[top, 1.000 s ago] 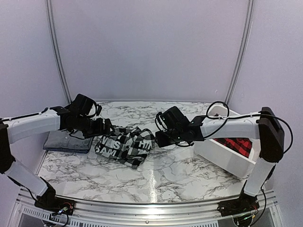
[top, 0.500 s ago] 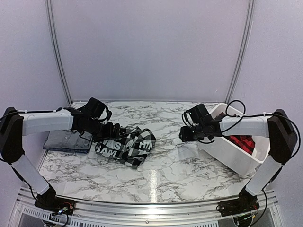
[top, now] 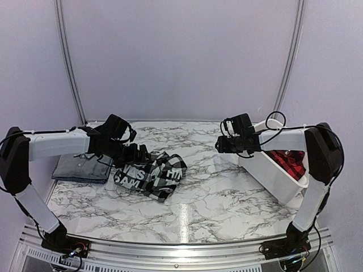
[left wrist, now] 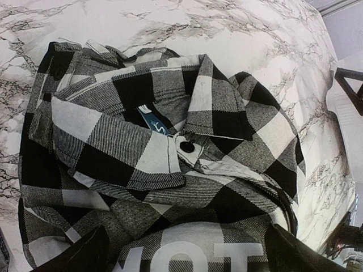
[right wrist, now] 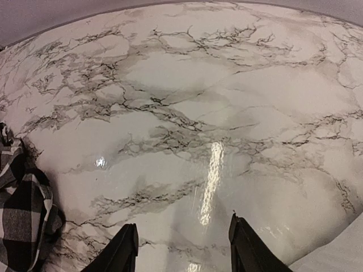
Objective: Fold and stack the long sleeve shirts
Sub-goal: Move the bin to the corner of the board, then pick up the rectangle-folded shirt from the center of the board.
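Observation:
The black-and-white checked flannel shirt (top: 152, 173) lies crumpled left of the table's middle; it fills the left wrist view (left wrist: 170, 141), collar and a button up, with large white letters on the cloth. My left gripper (top: 142, 154) is open just above its back left part, one finger on each side (left wrist: 85, 255). The grey shirt (top: 79, 168) lies folded at the far left. The red-and-black checked shirt (top: 287, 161) sits in the white bin (top: 266, 170). My right gripper (top: 219, 146) is open and empty over bare marble (right wrist: 181, 252), next to the bin.
The white bin stands at the right edge of the marble table (top: 193, 204), and its corner shows in the right wrist view (right wrist: 340, 255). The flannel shirt's edge shows at the left of that view (right wrist: 22, 215). Grey walls close in the back and sides.
My right gripper has pulled back from the flannel shirt's right side, to the right and up toward the bin. My left gripper has shifted slightly right over the shirt.

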Controlling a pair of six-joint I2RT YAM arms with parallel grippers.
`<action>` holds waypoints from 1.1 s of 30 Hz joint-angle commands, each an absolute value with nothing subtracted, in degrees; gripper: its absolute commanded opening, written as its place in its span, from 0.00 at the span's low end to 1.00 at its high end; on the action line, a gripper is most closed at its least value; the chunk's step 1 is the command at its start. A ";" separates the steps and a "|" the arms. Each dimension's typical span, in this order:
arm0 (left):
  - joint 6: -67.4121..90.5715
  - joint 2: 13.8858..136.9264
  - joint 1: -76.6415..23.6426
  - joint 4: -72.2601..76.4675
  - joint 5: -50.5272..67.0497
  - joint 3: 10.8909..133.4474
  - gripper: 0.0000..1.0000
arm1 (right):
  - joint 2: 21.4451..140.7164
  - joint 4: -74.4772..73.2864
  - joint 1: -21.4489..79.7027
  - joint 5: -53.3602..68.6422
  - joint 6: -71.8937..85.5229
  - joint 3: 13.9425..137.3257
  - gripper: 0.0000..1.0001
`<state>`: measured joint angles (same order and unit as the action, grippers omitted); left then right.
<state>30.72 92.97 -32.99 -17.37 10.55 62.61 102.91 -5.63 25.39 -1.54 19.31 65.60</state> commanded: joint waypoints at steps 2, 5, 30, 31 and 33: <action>30.52 93.26 -33.05 -16.95 11.34 64.37 0.99 | 109.00 -10.02 20.22 -8.34 16.59 73.89 0.53; 30.32 93.02 -33.05 -16.92 11.29 64.47 0.99 | 112.58 -11.12 17.95 -7.85 15.78 77.78 0.54; 27.76 95.78 -33.24 -16.88 15.09 73.86 0.00 | 109.45 -16.22 21.54 -7.23 15.57 82.73 0.66; 27.44 95.64 -33.53 -17.00 16.03 74.17 0.00 | 109.22 -16.44 22.52 -7.03 15.44 83.24 0.66; 26.29 95.21 -34.59 -16.96 18.31 74.08 0.00 | 108.68 -16.65 24.56 -6.03 14.96 83.93 0.66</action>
<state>28.49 96.16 -33.12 -17.32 13.58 72.34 111.39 -14.72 20.62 -7.55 16.14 80.79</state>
